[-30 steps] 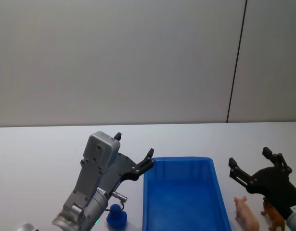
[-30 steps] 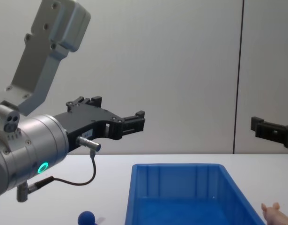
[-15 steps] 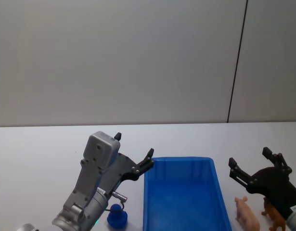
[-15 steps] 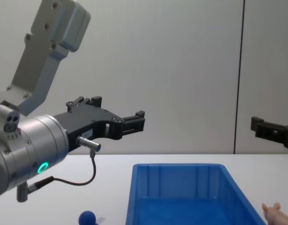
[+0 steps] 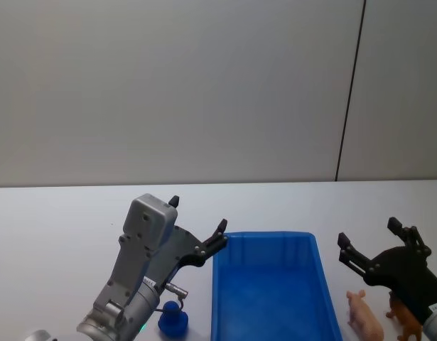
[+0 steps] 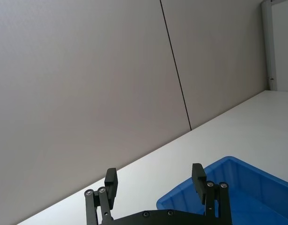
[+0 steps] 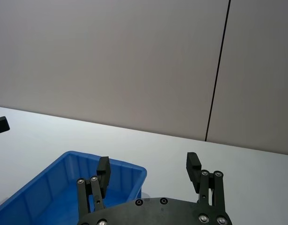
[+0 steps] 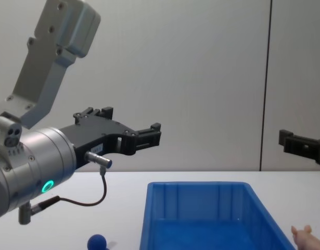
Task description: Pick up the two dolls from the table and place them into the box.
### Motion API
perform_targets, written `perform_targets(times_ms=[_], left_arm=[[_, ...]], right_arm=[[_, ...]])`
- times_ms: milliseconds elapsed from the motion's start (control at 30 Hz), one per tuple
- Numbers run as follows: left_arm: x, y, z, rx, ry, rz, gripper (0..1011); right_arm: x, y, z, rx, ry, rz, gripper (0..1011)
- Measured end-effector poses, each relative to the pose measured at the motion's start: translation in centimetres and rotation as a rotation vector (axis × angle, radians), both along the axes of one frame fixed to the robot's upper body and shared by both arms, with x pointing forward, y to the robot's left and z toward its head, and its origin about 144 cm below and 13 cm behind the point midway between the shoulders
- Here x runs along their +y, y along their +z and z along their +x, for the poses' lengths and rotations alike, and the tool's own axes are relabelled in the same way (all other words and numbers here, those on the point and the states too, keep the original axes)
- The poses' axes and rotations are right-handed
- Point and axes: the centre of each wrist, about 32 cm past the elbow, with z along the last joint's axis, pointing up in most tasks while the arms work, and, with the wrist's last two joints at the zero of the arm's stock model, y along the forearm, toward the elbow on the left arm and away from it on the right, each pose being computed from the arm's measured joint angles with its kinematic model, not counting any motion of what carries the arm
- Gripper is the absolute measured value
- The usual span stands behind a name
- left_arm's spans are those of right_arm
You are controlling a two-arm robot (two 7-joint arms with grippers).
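The blue box stands on the white table between my two arms. A blue round-headed doll sits on the table left of the box, below my left arm; its head also shows in the chest view. A pale pink piglet doll and a brown animal doll stand right of the box. My left gripper hovers open above the box's left far corner. Open as well, my right gripper hangs above the piglet. Nothing is between either pair of fingers.
A grey wall with a dark vertical seam rises behind the table. The box's inside is bare blue plastic. A cable loops under my left wrist. The table spreads wide on both sides of the box.
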Motion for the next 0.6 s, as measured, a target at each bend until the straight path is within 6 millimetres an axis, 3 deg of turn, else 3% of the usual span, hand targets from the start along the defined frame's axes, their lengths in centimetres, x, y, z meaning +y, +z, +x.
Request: perform_targets(times_ms=[600], left_arm=[[0.00,0.00,0.00,0.000,0.000,0.000,1002]], right_arm=[[-0.44,0.26,-0.76,0.052,-0.043,0.022,1001]])
